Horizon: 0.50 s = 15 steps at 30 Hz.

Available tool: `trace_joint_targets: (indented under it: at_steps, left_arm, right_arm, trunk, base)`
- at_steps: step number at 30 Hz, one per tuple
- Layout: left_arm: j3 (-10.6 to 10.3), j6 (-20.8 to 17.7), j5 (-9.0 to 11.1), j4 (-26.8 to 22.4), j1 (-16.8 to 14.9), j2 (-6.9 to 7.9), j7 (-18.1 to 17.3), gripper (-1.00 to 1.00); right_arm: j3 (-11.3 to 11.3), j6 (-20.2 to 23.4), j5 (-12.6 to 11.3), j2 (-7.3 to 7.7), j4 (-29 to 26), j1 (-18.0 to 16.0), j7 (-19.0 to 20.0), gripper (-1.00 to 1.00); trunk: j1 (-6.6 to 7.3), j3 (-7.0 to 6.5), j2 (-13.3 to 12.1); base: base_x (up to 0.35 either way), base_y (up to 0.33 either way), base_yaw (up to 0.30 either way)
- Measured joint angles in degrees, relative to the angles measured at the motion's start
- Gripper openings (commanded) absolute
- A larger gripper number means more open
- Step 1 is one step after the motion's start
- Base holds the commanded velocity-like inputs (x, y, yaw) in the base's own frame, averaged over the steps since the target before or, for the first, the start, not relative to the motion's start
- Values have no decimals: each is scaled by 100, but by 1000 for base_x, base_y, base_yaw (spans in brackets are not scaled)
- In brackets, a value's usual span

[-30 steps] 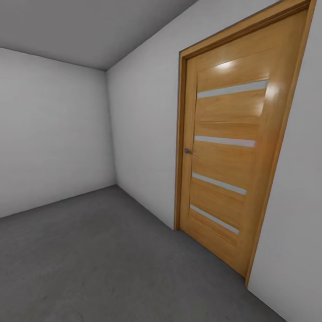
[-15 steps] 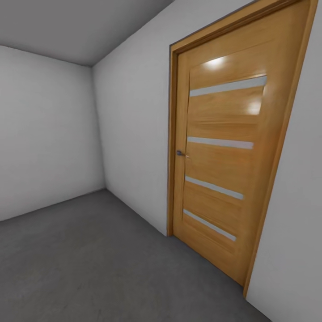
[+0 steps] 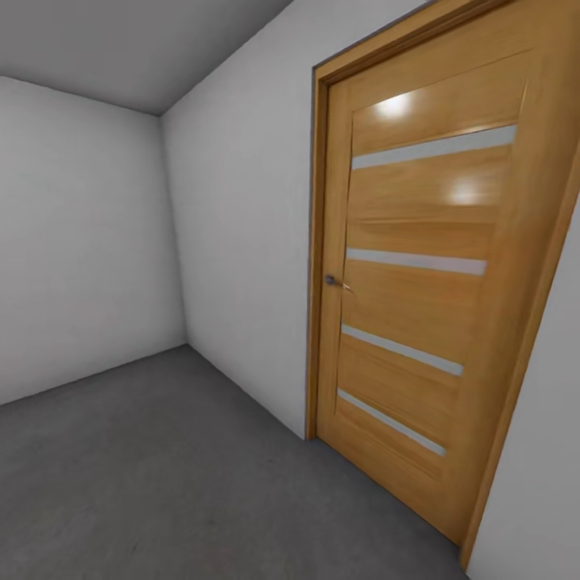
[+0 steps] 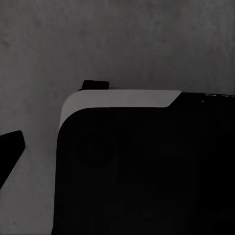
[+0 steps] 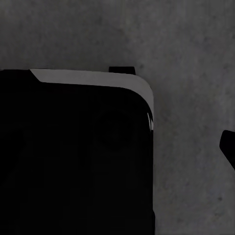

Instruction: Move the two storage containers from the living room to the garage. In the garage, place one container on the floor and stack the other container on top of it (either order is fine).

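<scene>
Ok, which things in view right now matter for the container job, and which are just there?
For the job:
- concrete floor, where the stack goes

Just there:
- wooden door, shut
- door handle
- pale grey walls
- dark robot body over the floor

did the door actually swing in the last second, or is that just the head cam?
No. The door sits shut in its frame throughout; door, wall and floor shift together, so the camera moved.
</scene>
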<state>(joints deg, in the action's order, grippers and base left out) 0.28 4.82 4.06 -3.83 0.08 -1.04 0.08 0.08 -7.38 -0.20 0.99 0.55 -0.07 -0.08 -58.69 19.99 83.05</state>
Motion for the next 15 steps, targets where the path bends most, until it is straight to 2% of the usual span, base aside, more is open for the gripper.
trace_joint_targets:
  at_steps: [10,15]
  left_arm:
    - [0,0,0,0,0,5,0,100]
    - [0,-1,0,-1,0,6,0,100]
  right_arm:
    - [-5,-4,-3,-1,0,0,0,100]
    - [-12,-2,-15,-2,0,1,0,100]
  trunk:
    - [0,0,0]
    - [0,0,0]
  base:
    - [318,180,-3]
    - [317,183,-153]
